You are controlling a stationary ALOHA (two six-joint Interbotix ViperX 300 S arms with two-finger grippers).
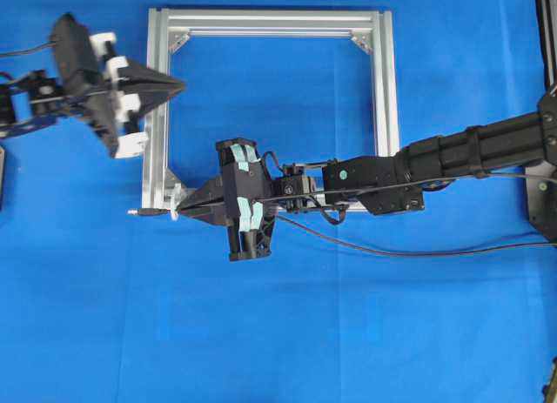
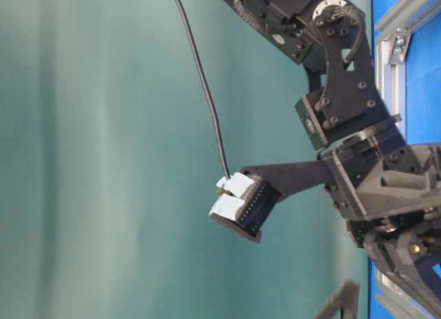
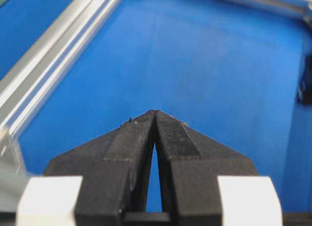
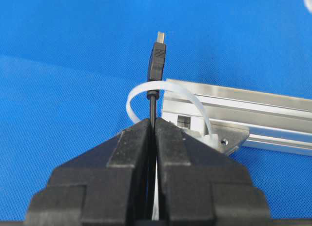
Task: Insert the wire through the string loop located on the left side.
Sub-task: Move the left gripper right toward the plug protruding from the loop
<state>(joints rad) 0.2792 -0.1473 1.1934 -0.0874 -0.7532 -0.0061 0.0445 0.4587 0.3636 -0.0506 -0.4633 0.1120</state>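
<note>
Seen from overhead, the left gripper [image 1: 178,86] hangs over the upper part of the frame's left rail, its jaws pressed together with nothing between them; its own wrist camera confirms the closed tips [image 3: 155,113] above bare blue bench [image 3: 204,65], a detail too small to judge from above. Further right, at the lower left corner of the silver frame [image 1: 383,90], the right gripper [image 1: 181,213] points left, clamped on the wire [image 4: 152,106]. Only the right wrist view makes the threading plain: the wire runs out from between the jaws and passes through the string loop [image 4: 139,91], a pale band arching from the frame's corner bracket, and the plug [image 4: 157,61] with its metal tip stands beyond the loop. From overhead the loop is only a whitish speck and the plug a short stub left of the frame corner. The rest of the wire trails right across the bench, off the picture's edge. The table-level view shows the right arm and a hanging stretch of wire [image 2: 207,91], but neither loop nor plug.
</note>
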